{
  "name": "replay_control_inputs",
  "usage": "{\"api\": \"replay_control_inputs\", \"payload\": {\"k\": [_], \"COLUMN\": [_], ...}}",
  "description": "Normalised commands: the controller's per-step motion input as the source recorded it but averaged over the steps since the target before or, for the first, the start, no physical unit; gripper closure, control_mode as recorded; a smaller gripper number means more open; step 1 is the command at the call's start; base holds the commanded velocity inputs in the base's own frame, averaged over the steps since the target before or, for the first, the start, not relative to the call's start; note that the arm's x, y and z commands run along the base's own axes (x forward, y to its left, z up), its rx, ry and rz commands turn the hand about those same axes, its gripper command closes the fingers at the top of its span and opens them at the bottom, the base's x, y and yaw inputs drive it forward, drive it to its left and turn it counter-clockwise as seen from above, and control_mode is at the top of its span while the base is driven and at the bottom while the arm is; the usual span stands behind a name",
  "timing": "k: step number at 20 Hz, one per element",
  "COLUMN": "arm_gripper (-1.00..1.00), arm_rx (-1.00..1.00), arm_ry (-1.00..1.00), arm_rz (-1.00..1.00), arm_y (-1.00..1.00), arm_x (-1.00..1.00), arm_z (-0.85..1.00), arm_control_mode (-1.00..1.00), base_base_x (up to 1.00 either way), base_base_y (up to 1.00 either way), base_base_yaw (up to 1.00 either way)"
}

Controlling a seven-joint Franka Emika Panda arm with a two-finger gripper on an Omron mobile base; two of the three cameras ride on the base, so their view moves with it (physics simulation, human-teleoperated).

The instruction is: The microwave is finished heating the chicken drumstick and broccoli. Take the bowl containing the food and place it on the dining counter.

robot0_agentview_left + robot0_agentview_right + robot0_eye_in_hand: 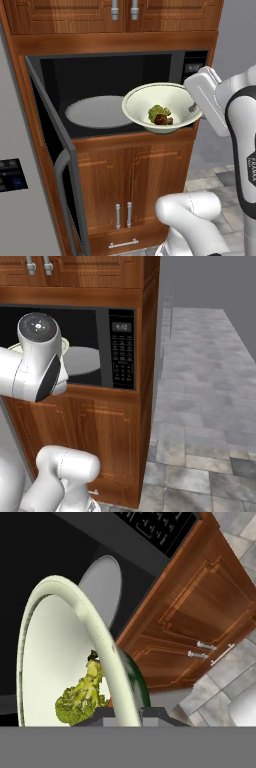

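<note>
Gripper (192, 107) is clamping the bowl (150, 102) by its right rim, bowl sticking out left, just outside the microwave (100, 75).

Bowl (150, 102): hanging before the microwave (100, 75) opening, right of the turntable (95, 111) lying inside. Broccoli (158, 112) and chicken drumstick (163, 120): sitting together in the bowl. Keypad panel (122, 353): standing at the microwave's right.

Smooth glossy bowl (145, 102), bumpy broccoli (158, 112), polished wooden cabinet doors (135, 180).
</note>
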Motion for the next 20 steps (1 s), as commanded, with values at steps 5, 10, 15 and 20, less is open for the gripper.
{"api": "replay_control_inputs", "payload": {"k": [5, 10, 15, 20], "arm_gripper": [1.0, 1.0, 1.0, 1.0], "arm_rx": [0.0, 0.0, 0.0, 0.0], "arm_ry": [0.0, 0.0, 0.0, 0.0], "arm_rz": [0.0, 0.0, 0.0, 0.0], "arm_y": [0.0, -0.16, 0.0, 0.0], "arm_x": [0.0, 0.0, 0.0, 0.0], "arm_z": [0.0, 0.0, 0.0, 0.0], "arm_control_mode": [-1.0, 1.0, 1.0, 1.0], "base_base_x": [0.0, 0.0, -0.11, -0.15], "base_base_y": [0.0, -0.08, -0.51, -0.51], "base_base_yaw": [0.0, 0.0, 0.03, 0.15]}}
